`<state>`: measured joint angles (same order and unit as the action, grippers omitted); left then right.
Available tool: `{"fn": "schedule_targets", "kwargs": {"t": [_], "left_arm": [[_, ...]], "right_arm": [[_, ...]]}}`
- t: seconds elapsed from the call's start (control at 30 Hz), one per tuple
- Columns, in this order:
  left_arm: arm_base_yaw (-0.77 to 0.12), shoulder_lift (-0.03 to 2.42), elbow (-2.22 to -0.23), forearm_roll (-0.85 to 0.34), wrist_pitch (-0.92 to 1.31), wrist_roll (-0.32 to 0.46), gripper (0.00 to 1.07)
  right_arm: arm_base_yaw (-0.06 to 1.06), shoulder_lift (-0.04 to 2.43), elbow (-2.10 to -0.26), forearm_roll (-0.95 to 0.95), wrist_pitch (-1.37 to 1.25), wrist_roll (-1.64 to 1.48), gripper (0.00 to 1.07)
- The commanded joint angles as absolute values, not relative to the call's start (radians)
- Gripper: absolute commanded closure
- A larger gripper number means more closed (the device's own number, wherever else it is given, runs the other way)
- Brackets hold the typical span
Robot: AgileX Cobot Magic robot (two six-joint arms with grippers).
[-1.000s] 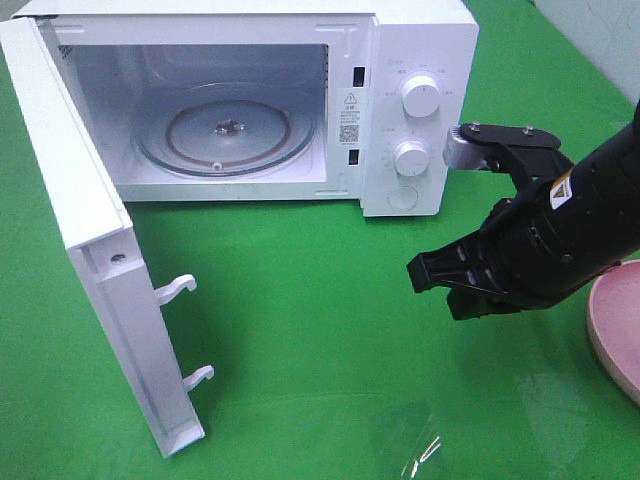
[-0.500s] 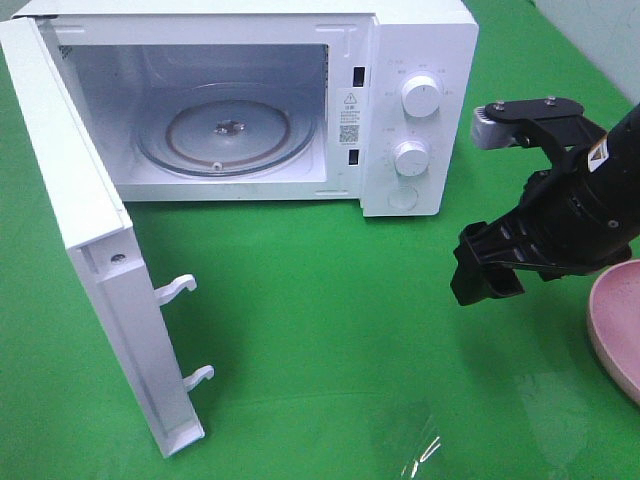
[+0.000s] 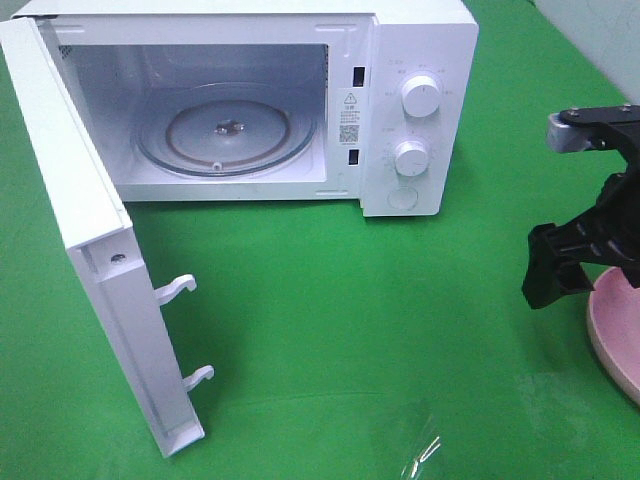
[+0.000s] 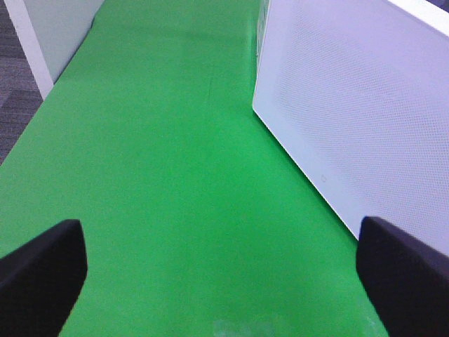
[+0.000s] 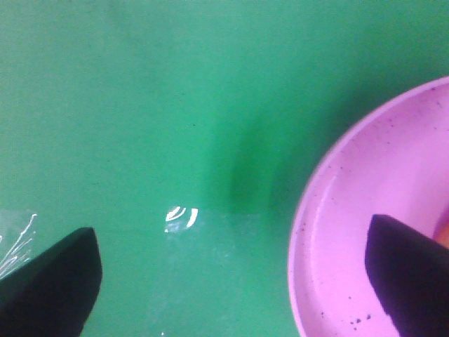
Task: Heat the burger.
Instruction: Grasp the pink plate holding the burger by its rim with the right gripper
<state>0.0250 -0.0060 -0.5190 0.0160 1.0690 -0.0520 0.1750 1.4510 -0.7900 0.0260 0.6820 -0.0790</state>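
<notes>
Right now, starting at the left, my left gripper (image 4: 224,281) hangs over the green cloth (image 4: 161,161) with its black fingertips spread wide and nothing between them. It sits just beside a white dotted panel (image 4: 351,105), which I take for the outer face of the microwave door. Next comes the white hinged door (image 3: 70,200), swung fully open, then the round glass turntable (image 3: 228,130), bare inside the white boxy microwave (image 3: 420,30). At the far right my right gripper (image 5: 231,281) is spread wide and empty, one fingertip above the round pink plate (image 5: 351,210). I cannot make out the burger; an orange sliver (image 5: 443,235) at the edge of the right wrist view may be it. I judge this to be the reach for the burger. Next I need to centre the jaws over the bun, descend, and close gently enough not to squash it.
</notes>
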Motion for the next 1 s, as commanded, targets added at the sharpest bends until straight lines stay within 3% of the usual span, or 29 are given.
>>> {"fn": "schedule_targets", "kwargs": {"t": [0.03,1.0], "left_arm": [[0.027,-0.020,-0.517,0.015,1.069,-0.052,0.10],[0.027,-0.020,-0.517,0.015,1.069,-0.052,0.10]], "right_arm": [[0.129,1.456,-0.795,0.012,0.684,-0.086,0.12],[0.095,1.771,-0.792,-0.103,0.575,0.086,0.18]]}}
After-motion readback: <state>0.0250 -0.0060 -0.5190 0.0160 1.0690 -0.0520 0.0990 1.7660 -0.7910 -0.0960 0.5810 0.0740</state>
